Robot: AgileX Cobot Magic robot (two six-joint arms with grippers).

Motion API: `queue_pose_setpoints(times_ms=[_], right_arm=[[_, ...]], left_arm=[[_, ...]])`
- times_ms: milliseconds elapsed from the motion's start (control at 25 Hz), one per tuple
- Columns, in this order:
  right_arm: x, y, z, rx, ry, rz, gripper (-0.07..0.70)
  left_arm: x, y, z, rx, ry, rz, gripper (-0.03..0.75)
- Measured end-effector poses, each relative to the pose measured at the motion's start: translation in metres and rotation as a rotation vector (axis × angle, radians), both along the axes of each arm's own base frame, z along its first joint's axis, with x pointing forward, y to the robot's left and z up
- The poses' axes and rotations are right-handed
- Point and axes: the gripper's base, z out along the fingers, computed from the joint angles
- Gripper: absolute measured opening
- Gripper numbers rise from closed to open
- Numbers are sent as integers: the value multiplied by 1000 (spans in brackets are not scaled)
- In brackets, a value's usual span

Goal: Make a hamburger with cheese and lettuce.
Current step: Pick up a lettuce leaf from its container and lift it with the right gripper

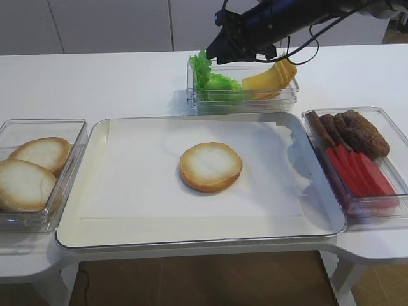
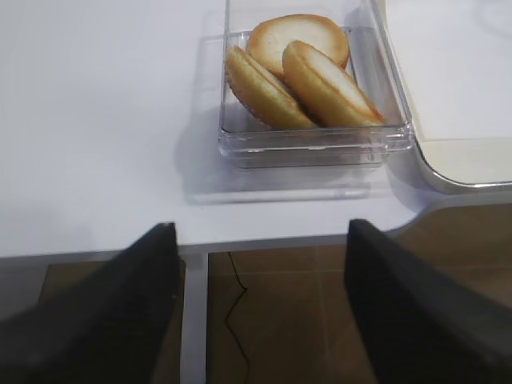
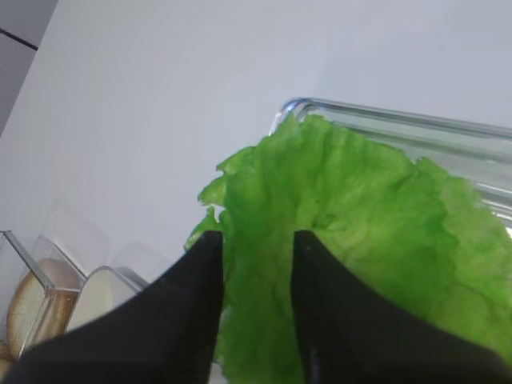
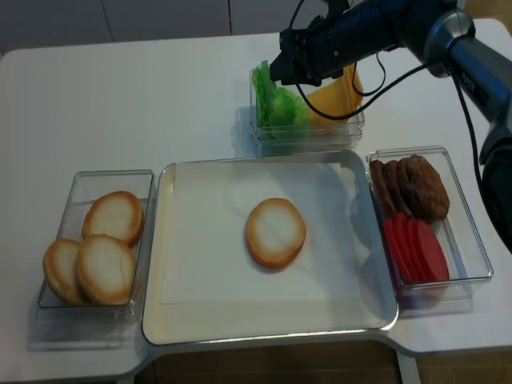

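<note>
Left gripper (image 2: 256,300): parked off the near left table edge, fingers spread wide, nothing between them.
Spare buns (image 1: 29,172): three halves in a clear box (image 1: 75,127) at near left, just beside the tray.
Hamburger (image 1: 211,166): one bun half lying cut face up at the middle of the tray (image 1: 95,137), bare, no topping yet. It looks firm yet light and should stay put when a leaf is laid on it.
Meat and red strips (image 1: 354,150): clear box at right, apart from the work in hand.
Lettuce (image 3: 352,232): in the far clear box (image 1: 245,101), left part, frilly edge standing above the rim. Thin, limp, very light, easily torn; best pinched at the raised edge, well in from the frill, and lifted slowly.
Cheese (image 1: 271,78): fanned slices leaning in the same box, right part; thin, floppy, likely to cling together.
Right gripper (image 3: 258,264): over the lettuce's left edge, fingers partly open and astride a fold of leaf; whether they already pinch it I cannot tell.
</note>
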Motion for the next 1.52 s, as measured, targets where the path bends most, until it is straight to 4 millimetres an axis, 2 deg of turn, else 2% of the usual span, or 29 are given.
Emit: queue_pose_setpoints(times_ms=[600, 920, 1520], right_arm=[[-1, 2, 2, 18, -36, 37, 227], [-8, 23, 1, -6, -57, 80, 227], [-7, 18, -5, -94, -37, 50, 227]], left_arm=[[0, 0, 0, 0, 0, -1, 475], [0, 0, 0, 0, 0, -1, 476], [0, 0, 0, 0, 0, -1, 475]])
